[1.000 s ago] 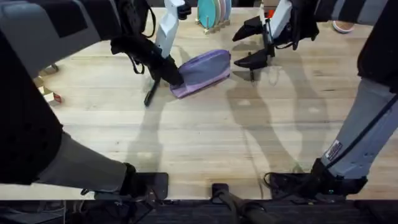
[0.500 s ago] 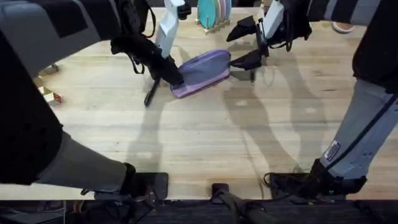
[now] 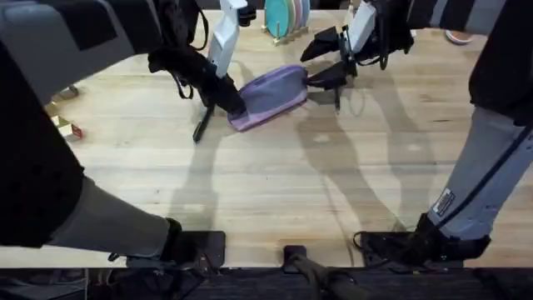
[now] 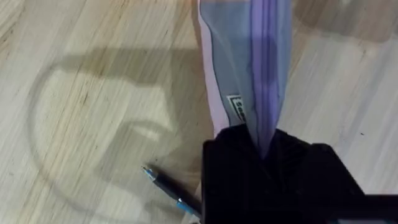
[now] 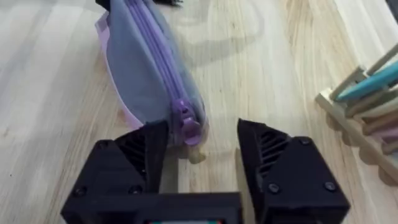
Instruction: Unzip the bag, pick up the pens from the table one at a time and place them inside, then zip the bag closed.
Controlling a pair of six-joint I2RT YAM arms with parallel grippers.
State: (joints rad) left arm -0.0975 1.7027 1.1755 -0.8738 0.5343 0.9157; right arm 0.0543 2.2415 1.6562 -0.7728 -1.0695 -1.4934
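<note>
The lavender bag lies on the table at the back centre, its zipper closed along the top. My left gripper is shut on the bag's left end, and the left wrist view shows the bag's fabric pinched between the fingers. One black pen lies just left of that gripper, its tip showing beside it. My right gripper is open at the bag's right end, with the zipper pull just ahead of the gap. A slim dark stick, probably a second pen, lies under it.
A wooden rack with coloured discs stands behind the bag, close to the right gripper. Small blocks sit at the left edge. A plate lies at the back right. The front half of the table is bare wood.
My right gripper has moved left and slightly back, coming up to the bag's right end with its fingers still apart. The left gripper and bag have stayed put.
</note>
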